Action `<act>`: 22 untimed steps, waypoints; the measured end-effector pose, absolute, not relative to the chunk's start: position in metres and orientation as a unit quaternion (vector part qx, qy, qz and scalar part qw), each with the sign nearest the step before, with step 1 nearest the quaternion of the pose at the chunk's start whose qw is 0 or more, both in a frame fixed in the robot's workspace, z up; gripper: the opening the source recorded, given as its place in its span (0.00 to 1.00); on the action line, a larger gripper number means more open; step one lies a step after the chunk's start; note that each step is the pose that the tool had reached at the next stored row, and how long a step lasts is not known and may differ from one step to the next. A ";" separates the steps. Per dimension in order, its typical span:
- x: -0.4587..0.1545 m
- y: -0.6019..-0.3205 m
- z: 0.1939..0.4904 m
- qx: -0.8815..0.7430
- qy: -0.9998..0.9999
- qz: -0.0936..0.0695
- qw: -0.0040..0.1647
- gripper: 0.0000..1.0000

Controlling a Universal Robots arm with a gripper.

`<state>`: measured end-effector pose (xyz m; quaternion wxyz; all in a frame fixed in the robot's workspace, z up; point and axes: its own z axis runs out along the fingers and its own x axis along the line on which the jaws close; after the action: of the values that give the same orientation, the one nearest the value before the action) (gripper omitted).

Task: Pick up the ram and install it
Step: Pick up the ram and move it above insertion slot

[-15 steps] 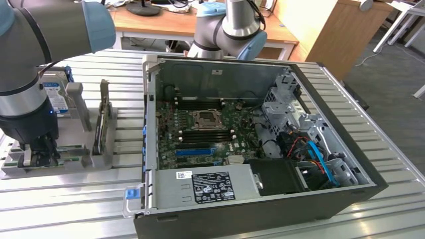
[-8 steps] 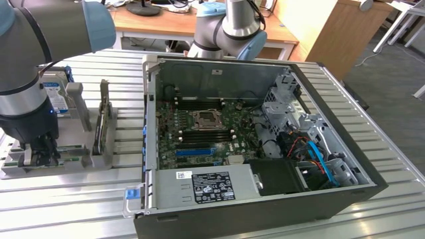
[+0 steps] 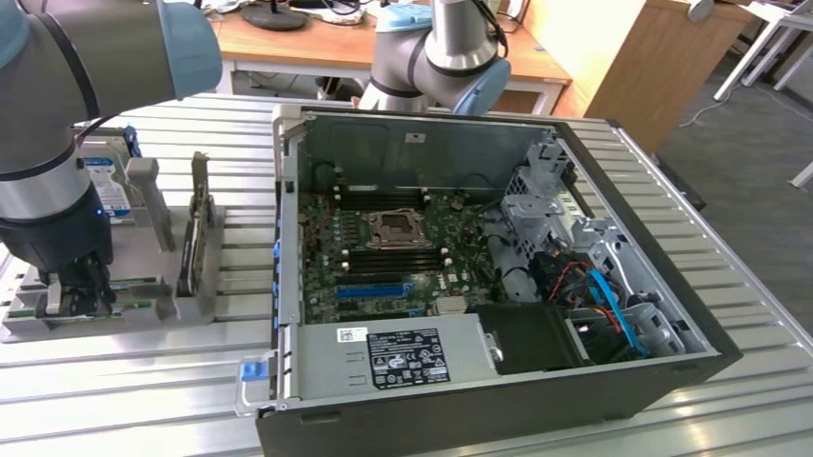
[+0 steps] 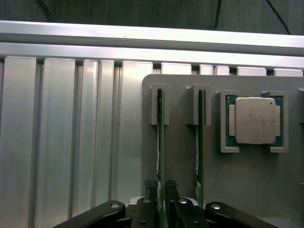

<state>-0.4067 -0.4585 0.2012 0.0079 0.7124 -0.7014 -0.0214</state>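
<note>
Two slots in the gray holder point(image 4: 180, 161) hold the ram point(image 4: 161, 137) and another stick point(image 4: 200, 137); the gripper point(image 4: 161, 184) is closed on the ram.

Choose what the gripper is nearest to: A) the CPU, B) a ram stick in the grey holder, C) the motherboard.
B: in the wrist view the gripper sits at the ram standing on edge in the holder, apart from the CPU.

This looks like a robot lab or a workshop. A big robot arm point(image 3: 51, 143) stands over a metal table point(image 3: 128, 381) made of silver strips. An open computer box point(image 3: 381, 152) lies on it with its parts showing. Wooden desks point(image 3: 292, 43) stand behind, on a gray floor point(image 3: 749, 171).
</note>
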 end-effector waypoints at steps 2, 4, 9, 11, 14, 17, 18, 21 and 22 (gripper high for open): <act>-0.407 -0.458 0.201 0.712 -0.701 -0.021 0.008 0.21; -0.407 -0.458 0.201 0.712 -0.701 -0.021 0.008 0.21; -0.407 -0.458 0.201 0.712 -0.701 -0.021 0.008 0.21; -0.407 -0.458 0.201 0.712 -0.701 -0.021 0.008 0.21; -0.407 -0.458 0.201 0.712 -0.701 -0.021 0.008 0.20; -0.407 -0.458 0.201 0.712 -0.701 -0.021 0.008 0.12; -0.407 -0.458 0.201 0.712 -0.701 -0.021 0.008 0.12; -0.407 -0.458 0.201 0.712 -0.701 -0.021 0.008 0.12; -0.407 -0.458 0.201 0.712 -0.701 -0.021 0.008 0.12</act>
<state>-0.4067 -0.4576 0.2010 0.0079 0.7124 -0.7014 -0.0214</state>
